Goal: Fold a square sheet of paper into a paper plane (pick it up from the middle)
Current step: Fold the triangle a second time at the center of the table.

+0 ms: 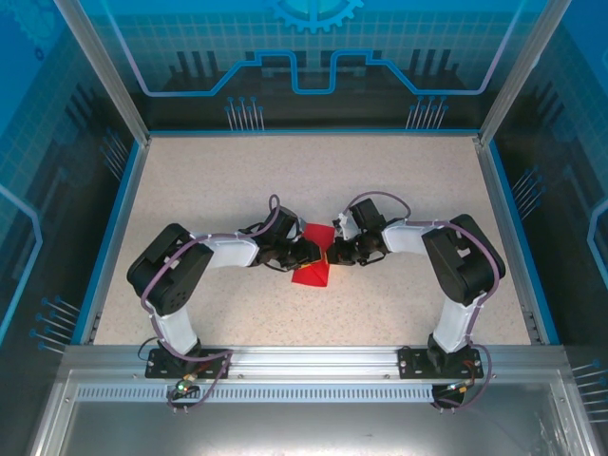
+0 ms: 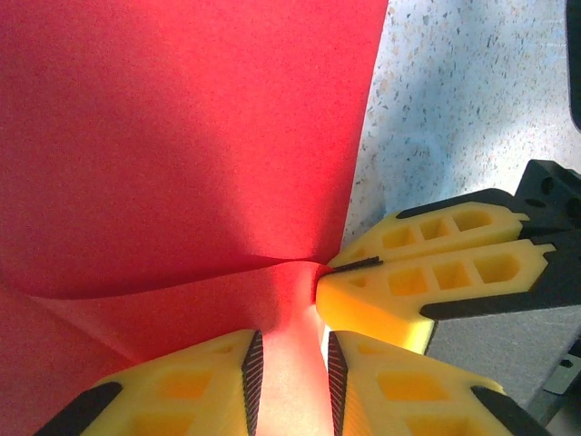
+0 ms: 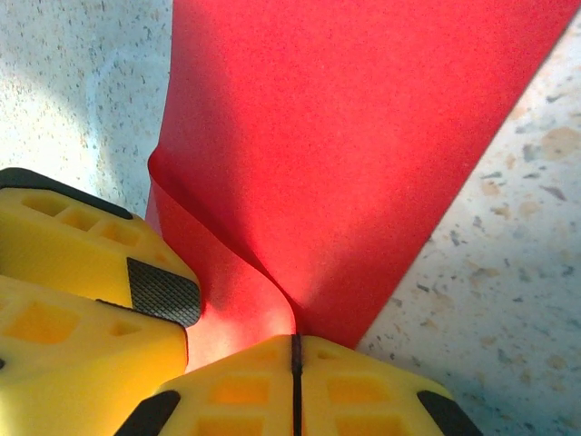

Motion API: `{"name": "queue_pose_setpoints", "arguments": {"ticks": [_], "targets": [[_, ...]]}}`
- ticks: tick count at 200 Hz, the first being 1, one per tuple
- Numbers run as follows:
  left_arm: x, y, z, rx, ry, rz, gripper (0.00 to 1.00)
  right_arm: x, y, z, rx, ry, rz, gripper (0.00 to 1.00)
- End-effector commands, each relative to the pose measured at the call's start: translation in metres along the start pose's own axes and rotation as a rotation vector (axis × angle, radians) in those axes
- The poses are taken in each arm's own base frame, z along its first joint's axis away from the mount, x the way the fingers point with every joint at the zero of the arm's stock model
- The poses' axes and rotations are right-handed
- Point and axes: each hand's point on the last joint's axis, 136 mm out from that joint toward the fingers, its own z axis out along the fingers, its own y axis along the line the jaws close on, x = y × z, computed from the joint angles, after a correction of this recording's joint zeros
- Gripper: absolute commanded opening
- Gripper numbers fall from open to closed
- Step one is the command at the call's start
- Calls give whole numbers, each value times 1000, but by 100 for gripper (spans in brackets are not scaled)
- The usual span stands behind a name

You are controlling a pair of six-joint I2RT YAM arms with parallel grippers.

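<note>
The square sheet of paper (image 1: pixel 312 275) is bright red and lies bent at the table's middle, between both grippers. In the left wrist view the paper (image 2: pixel 182 136) rises in a hump that runs between my left gripper's (image 2: pixel 295 363) pads, which stand a little apart. My right gripper (image 2: pixel 325 271) comes in from the right, pinched on the sheet's edge. In the right wrist view my right gripper (image 3: pixel 294 343) is shut on a raised crease of the paper (image 3: pixel 345 136), with the left fingers (image 3: pixel 91 245) close beside it. From above, the left gripper (image 1: pixel 306 255) and right gripper (image 1: pixel 340 253) nearly touch. The paper plane is not folded yet.
The speckled table (image 1: pixel 427 190) has a blue rim (image 1: pixel 106 237) on three sides and metal frame posts (image 1: pixel 100 66) at the far corners. Bare tabletop lies all around the paper. Both arm bases stand on the near rail (image 1: pixel 313 359).
</note>
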Motion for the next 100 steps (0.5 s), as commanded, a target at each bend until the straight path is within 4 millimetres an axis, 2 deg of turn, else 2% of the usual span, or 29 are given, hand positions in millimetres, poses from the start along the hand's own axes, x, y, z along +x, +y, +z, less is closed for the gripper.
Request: {"name": "queue_pose_setpoints", "arguments": {"ticks": [1,100], "targets": [[0,3,3,-20,5,13,28,8,8,-5,-2,15,-12,9],[2,3,5,-15,17,15,28,11,0,-3,37,25,2,9]]}}
